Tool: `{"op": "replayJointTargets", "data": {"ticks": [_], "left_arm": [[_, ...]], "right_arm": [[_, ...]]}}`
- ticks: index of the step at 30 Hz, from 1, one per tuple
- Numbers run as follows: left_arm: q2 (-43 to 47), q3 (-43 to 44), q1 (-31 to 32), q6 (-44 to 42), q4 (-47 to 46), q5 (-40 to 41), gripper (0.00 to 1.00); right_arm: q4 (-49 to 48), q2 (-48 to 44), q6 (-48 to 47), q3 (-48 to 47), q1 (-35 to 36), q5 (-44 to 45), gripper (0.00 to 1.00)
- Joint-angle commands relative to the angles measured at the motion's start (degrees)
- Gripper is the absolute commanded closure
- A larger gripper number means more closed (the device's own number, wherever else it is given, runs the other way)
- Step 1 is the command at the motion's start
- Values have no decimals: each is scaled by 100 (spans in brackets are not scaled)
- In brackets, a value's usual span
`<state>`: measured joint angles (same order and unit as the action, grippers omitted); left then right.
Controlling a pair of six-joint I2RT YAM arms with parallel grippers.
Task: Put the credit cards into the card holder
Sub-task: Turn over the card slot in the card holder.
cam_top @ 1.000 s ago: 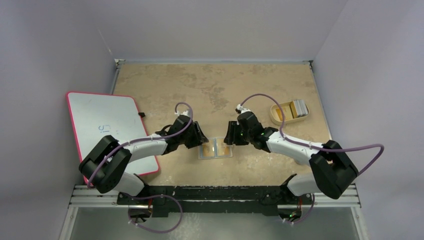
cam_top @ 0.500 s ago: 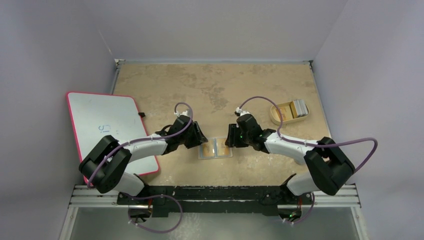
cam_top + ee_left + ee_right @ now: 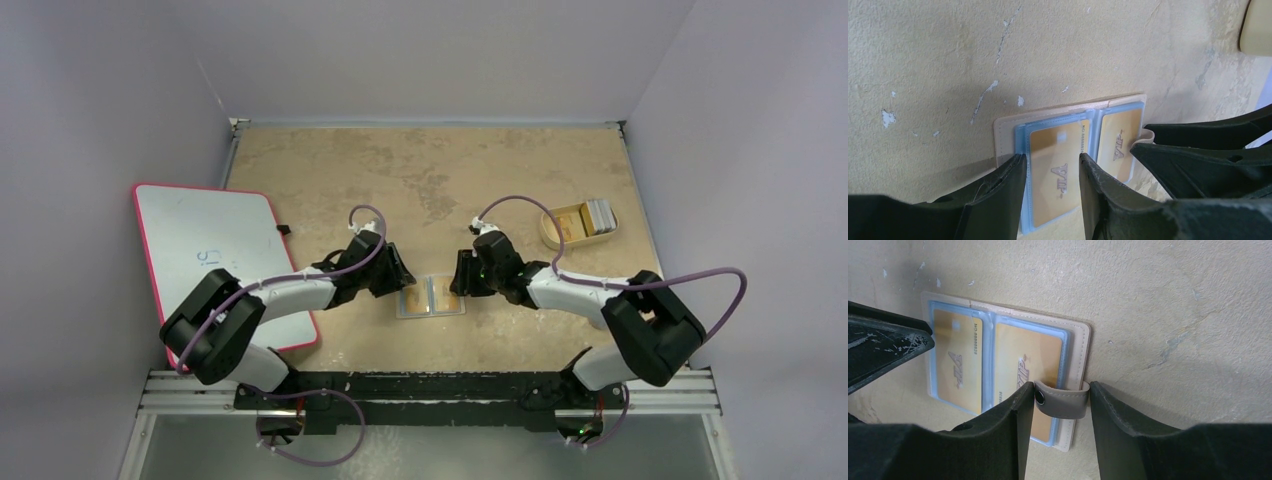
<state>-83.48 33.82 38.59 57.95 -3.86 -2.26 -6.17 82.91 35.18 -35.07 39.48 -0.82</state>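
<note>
Card holder (image 3: pixel 432 297) open on worktop (image 3: pixel 400 180), two credit cards (image 3: pixel 1055 175) slotted. Left gripper (image 3: pixel 1050 161) spread astride it. Right gripper (image 3: pixel 1059 389) flanks snap strap (image 3: pixel 1065 402), pinch unclear. Next, probably: fetch cards from tray (image 3: pixel 548 233).

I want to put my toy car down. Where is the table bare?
Bare: the far half of the brown table, between the pink-rimmed whiteboard and the shallow tan tray; also the near strip before the open beige card holder. Crowded: the middle, where the left gripper and right gripper flank it.
</note>
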Motion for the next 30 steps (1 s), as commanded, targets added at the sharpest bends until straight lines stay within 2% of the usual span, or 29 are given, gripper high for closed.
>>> {"op": "replayJointTargets", "data": {"ticks": [1, 8, 13, 30], "left_arm": [[-100, -62, -44, 66, -216, 120, 57], [-129, -63, -46, 194, -285, 77, 57], [-31, 8, -41, 239, 103, 287, 57], [-111, 77, -37, 391, 409, 446, 57]], "right_arm": [[-161, 58, 62, 130, 33, 29, 52], [-184, 54, 60, 159, 33, 38, 52], [-276, 101, 77, 202, 33, -13, 53], [-398, 94, 72, 294, 33, -64, 52]]}}
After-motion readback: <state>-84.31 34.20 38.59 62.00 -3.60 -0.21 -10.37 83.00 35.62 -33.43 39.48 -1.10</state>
